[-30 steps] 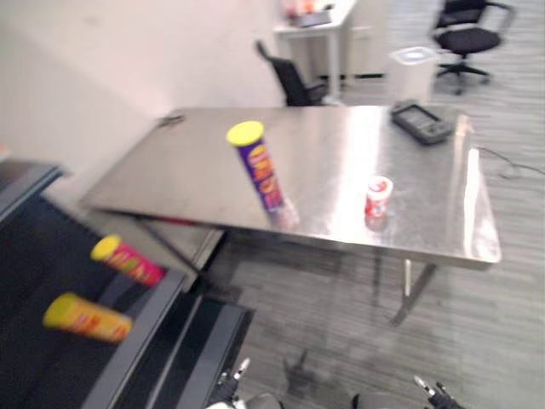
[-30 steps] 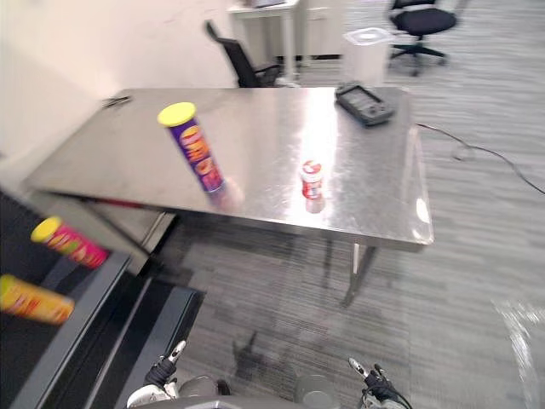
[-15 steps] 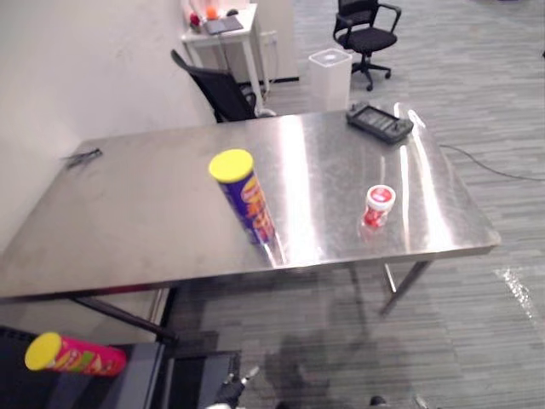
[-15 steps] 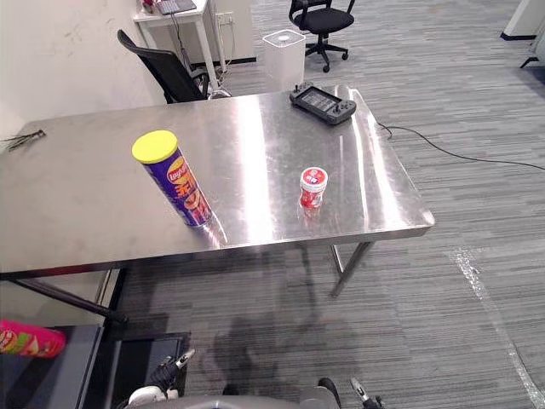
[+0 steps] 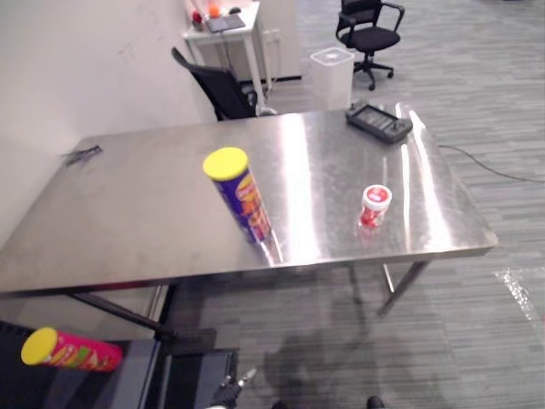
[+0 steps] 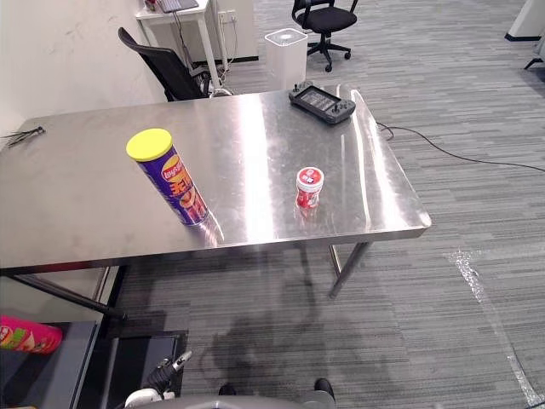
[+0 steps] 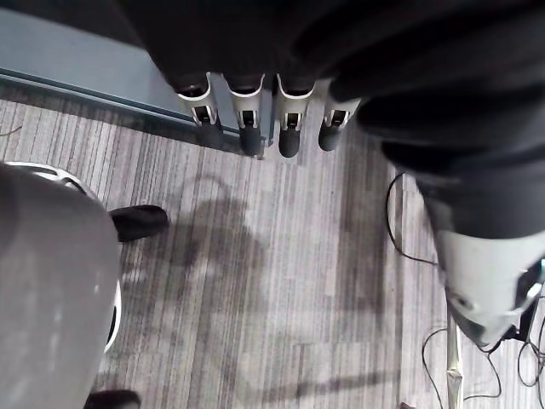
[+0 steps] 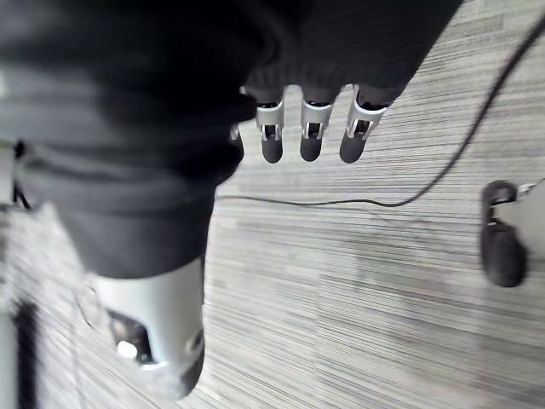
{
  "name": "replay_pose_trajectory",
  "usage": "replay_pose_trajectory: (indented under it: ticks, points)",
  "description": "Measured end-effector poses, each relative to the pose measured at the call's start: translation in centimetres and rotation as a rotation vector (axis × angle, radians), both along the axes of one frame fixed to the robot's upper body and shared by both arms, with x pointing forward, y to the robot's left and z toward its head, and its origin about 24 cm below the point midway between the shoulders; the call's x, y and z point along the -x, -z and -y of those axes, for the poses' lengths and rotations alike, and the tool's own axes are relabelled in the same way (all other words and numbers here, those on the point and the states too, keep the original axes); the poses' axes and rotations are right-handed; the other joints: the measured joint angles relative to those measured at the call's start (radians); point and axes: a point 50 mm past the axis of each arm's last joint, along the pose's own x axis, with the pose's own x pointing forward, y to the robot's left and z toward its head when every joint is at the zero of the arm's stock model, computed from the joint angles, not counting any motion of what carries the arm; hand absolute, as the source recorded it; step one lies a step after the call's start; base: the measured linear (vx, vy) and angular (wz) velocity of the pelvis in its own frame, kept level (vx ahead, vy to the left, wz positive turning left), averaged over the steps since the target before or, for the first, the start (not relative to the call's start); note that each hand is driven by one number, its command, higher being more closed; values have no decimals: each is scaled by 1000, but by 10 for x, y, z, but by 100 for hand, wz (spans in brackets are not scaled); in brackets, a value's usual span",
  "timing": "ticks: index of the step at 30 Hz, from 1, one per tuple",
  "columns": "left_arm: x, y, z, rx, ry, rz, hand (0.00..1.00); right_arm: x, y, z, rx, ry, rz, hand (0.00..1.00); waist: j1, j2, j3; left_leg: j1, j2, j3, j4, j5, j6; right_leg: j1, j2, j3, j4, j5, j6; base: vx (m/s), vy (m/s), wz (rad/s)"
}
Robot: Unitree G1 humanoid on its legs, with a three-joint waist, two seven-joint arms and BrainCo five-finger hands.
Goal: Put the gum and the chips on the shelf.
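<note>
A purple chips can (image 5: 239,194) with a yellow lid stands upright near the middle of the steel table (image 5: 153,221). To its right stands the small red-and-white gum tub (image 5: 373,206), nearer the table's front right corner. The dark shelf (image 5: 140,379) is at the lower left, below the table's front edge, and a pink chips can (image 5: 61,350) lies on it. My left hand (image 7: 249,129) hangs over the floor with straight fingers and holds nothing; its fingertips (image 6: 169,373) show beside the shelf. My right hand (image 8: 310,135) also hangs open over the floor, far from the table.
A black handheld controller (image 5: 379,122) lies at the table's far right corner, and a small dark item (image 5: 83,154) at its far left edge. Behind the table are a black chair (image 5: 213,83), a white bin (image 5: 330,72) and a white desk (image 5: 223,30).
The camera has swung from the shelf toward the table and then settled. The chips can and the gum have not moved on the table. Both hands stay low.
</note>
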Motion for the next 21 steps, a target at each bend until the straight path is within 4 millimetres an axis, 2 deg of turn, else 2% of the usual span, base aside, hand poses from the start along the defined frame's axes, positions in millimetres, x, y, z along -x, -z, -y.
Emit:
replay_pose_trajectory:
  ticks: [2,3,4,5,6,7,8,10,11,14,17,21]
  points:
    - [1,0,-1,1,-20,-1,0,-22,-23,29,130,36,62,0,0,-10,-1,-6,1,7,1,1,0,-12,0,9,0,4,1,-7,-22,-8]
    - [1,0,-2,1,-23,-1,0,-29,-32,38,182,20,70,0,-1,-11,-1,-5,0,7,2,1,0,-12,0,9,0,4,1,5,-22,-7]
    - [1,0,-3,0,-36,1,0,-44,-55,54,305,-26,96,0,-2,-11,-1,-3,0,9,5,1,0,-12,0,11,0,4,1,10,-16,-3]
    - [1,0,-4,-1,-47,2,0,-52,-67,61,368,-47,108,0,-2,-11,-1,-3,0,10,5,0,0,-13,0,12,0,4,2,11,-26,-4]
    - [1,-1,-6,-4,-64,8,0,-69,-95,71,497,-89,137,0,-3,-12,-1,-3,1,11,6,0,-1,-14,0,13,0,5,2,3,-33,-2]
    - [0,-1,-6,-8,-65,13,0,-88,-124,77,638,-148,145,0,-3,-11,-1,-4,2,11,6,0,-1,-14,1,13,0,5,3,-1,-37,-2]
    - [-1,-2,-6,-8,-65,15,0,-97,-138,77,702,-177,157,0,-3,-11,-1,-4,3,11,6,0,-1,-15,2,14,1,5,3,-14,-38,-2]
    - [-2,-2,-6,-8,-60,21,0,-132,-184,64,938,-333,186,0,-2,-16,-4,-10,8,12,6,0,-2,-24,7,15,3,5,3,-27,-43,-2]
    - [-2,-2,-6,-8,-59,21,0,-140,-194,58,990,-377,193,0,-1,-16,-7,-16,9,11,6,2,-3,-30,8,15,3,5,3,-32,-51,0]
    - [-2,-3,-5,-7,-52,36,0,-170,-234,25,1207,-571,270,0,0,-18,-13,-31,18,12,-1,6,-7,-48,17,19,13,7,3,-21,-50,0]
    - [5,-1,-4,7,-42,17,0,-186,-249,-1,1300,-761,348,0,2,-22,-14,-31,35,9,5,8,-9,-48,38,7,12,38,-6,14,-40,-2]
    - [6,-1,-3,27,-30,15,0,-199,-246,-29,1304,-987,430,0,7,-25,-15,-32,39,8,6,10,-6,-43,42,-16,-2,70,-5,0,-10,0]
